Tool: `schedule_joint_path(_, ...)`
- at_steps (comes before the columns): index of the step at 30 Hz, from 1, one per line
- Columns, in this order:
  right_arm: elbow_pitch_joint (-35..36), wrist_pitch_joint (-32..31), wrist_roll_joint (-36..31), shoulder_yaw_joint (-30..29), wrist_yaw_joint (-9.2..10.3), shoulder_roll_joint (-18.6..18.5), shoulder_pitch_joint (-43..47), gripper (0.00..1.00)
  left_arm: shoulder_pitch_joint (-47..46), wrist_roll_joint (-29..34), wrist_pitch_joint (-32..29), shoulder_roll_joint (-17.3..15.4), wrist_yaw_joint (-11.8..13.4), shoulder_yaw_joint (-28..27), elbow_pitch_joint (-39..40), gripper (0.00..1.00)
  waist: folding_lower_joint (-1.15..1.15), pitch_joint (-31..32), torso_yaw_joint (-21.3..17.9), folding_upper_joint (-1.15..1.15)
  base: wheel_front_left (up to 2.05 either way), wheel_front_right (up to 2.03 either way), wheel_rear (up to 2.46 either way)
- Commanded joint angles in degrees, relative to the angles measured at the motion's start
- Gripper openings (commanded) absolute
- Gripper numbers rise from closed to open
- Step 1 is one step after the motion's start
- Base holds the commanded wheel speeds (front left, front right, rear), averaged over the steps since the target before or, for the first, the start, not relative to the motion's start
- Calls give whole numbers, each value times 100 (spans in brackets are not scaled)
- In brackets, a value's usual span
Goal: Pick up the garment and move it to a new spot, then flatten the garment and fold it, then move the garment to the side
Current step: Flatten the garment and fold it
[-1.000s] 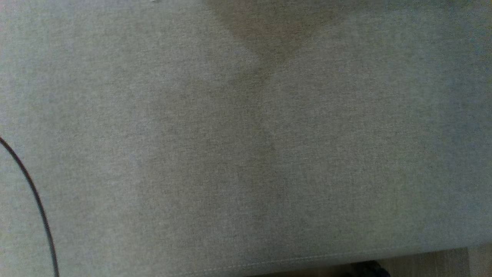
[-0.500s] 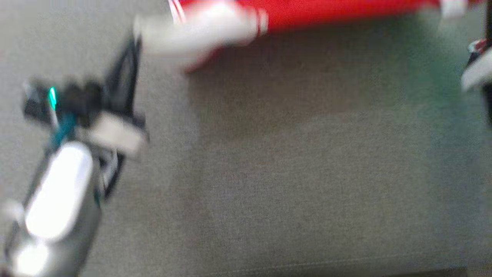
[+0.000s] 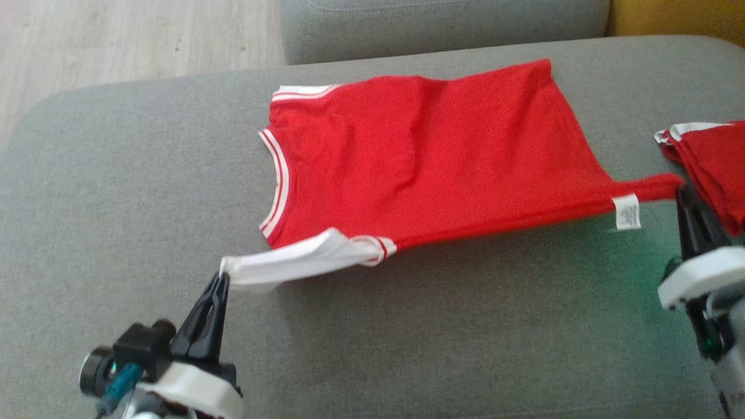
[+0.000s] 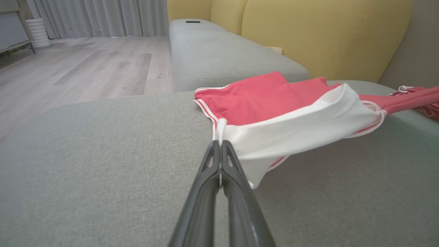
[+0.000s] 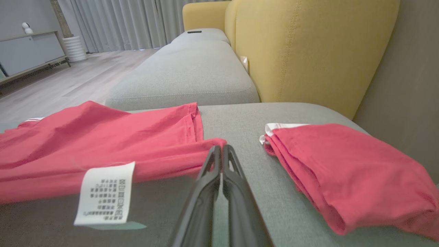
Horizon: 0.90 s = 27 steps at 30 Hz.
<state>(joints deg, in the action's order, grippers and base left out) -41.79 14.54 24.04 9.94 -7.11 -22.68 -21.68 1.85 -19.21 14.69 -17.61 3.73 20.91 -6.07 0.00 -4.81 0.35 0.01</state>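
Note:
A red garment [image 3: 419,157] with white trim lies spread across the grey cushion [image 3: 116,174], its near edge lifted and pulled taut. My left gripper [image 3: 223,278] is shut on the white sleeve [image 3: 291,263] at the garment's near left corner; the left wrist view shows its tips [image 4: 219,144] pinching that white cloth [image 4: 291,133]. My right gripper [image 3: 680,192] is shut on the red hem corner at the near right, next to a white care label [image 3: 626,211]. In the right wrist view the gripper [image 5: 220,148] bites the red hem [image 5: 164,151], and the label [image 5: 104,193] hangs below.
A second red garment [image 3: 713,169], folded, lies on the cushion at the far right, also in the right wrist view [image 5: 343,171]. A yellow backrest [image 5: 308,48] stands behind. Another grey cushion [image 3: 442,23] and wooden floor [image 3: 134,41] lie beyond the cushion's far edge.
The head camera has swung up from bare cushion fabric, through a blurred frame, so the garment and both grippers have come into sight. No move of the things themselves is clear.

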Motion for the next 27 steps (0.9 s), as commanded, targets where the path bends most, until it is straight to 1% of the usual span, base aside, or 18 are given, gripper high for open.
schedule_joint_path(1, 286, -38, -75, -139, -37, -125, 130, 0, -96, 44, 30, -84, 107, -388, 198, 0, 0, 43, 25, -1, 0, 0, 0)
schedule_joint_path(4, 792, -236, -258, -511, -37, 6, 621, 0, 184, 59, 30, -8, 152, -482, 277, 0, 0, 79, 27, -1, 0, 0, 0)
schedule_joint_path(7, 1373, -518, -486, -876, -37, 197, 1067, 0, 322, 79, 30, 77, 127, -525, 314, 0, 0, 68, 42, -1, 0, 0, 0)
schedule_joint_path(11, 2021, -940, -776, -1206, -37, 506, 1407, 0, 259, 73, 30, 234, 87, -531, 200, 0, 0, 19, 61, -1, 0, 0, 0)
schedule_joint_path(14, 2298, -1144, -947, -1343, -37, 666, 1449, 0, 36, 64, 30, 314, 21, -563, -4, 0, 0, -59, 90, -1, 0, 0, 0)
schedule_joint_path(17, 2351, -1270, -1052, -1389, -37, 730, 1398, 0, -205, 69, 30, 376, -26, -568, -199, 0, 0, -141, 117, -1, 0, 0, 0)
schedule_joint_path(18, 2352, -1327, -1110, -1398, -37, 759, 1346, 0, -353, 83, 30, 401, -57, -560, -312, 0, 0, -185, 125, -1, 0, 0, 0)
schedule_joint_path(19, 2313, -1401, -1203, -1414, -37, 816, 1200, 0, -693, 111, 30, 440, -125, -539, -566, 0, 0, -291, 134, -1, 0, 0, 0)
schedule_joint_path(20, 2313, -1401, -1203, -1414, -37, 816, 1200, 0, -693, 111, 30, 440, -125, -539, -566, 0, 0, -291, 134, -1, 0, 0, 0)
schedule_joint_path(22, 2225, -1436, -1289, -1415, -37, 842, 1000, 0, -1084, 169, 30, 466, -206, -504, -812, 0, 0, -421, 144, -1, 0, 0, 0)
schedule_joint_path(23, 2119, -1426, -1355, -1393, -37, 864, 787, 0, -1472, 258, 30, 485, -283, -473, -1020, 0, 0, -545, 145, -1, 0, 0, 0)
schedule_joint_path(27, 1819, -1384, -1465, -1288, -37, 820, 360, 0, -2123, 423, 30, 515, -438, -374, -1492, 0, 0, -769, 137, -1, 0, 0, 0)
